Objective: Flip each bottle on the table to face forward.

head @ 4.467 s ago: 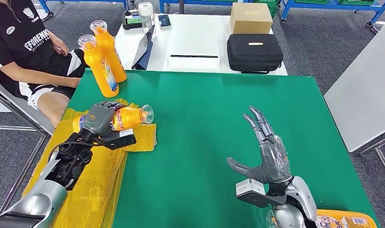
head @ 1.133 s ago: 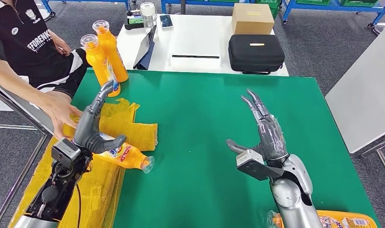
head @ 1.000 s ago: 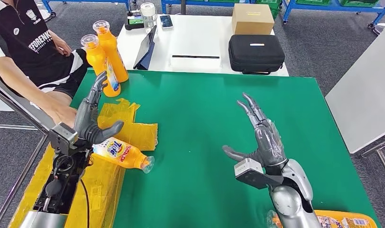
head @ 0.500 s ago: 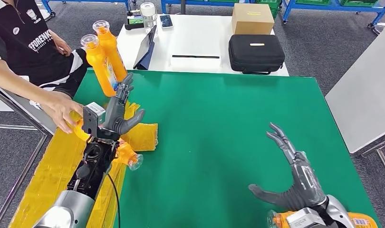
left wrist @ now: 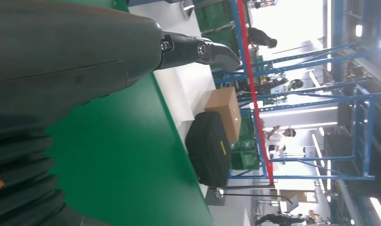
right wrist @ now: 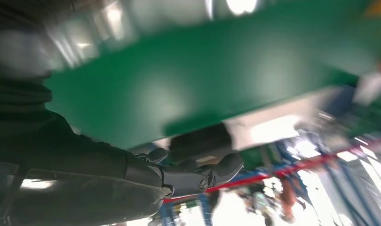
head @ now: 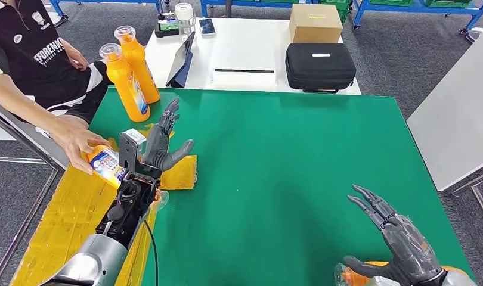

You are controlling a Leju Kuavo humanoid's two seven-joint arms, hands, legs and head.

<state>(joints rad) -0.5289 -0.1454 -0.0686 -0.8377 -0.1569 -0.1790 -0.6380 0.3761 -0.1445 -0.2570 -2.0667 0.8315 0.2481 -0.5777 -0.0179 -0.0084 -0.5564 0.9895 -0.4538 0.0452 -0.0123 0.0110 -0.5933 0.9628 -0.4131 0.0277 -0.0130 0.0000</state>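
Two orange bottles stand upright at the table's far left corner. A third orange bottle lies tilted on the yellow mat, held at its base by a person's hand; my left forearm hides its neck. My left hand hovers just right of it, fingers spread, holding nothing; its thumb and fingers are apart. My right hand is at the near right corner, fingers spread and empty, over another lying orange bottle. The right wrist view is blurred, with the hand over green table.
The person sits at the table's left edge. Behind the green table a white table carries a black case, a cardboard box, a tablet and small devices. Another white table stands to the right.
My right hand dropped toward the near right corner over the lying bottle. My left hand let go of the mat bottle and shifted right; the person's hand took that bottle.
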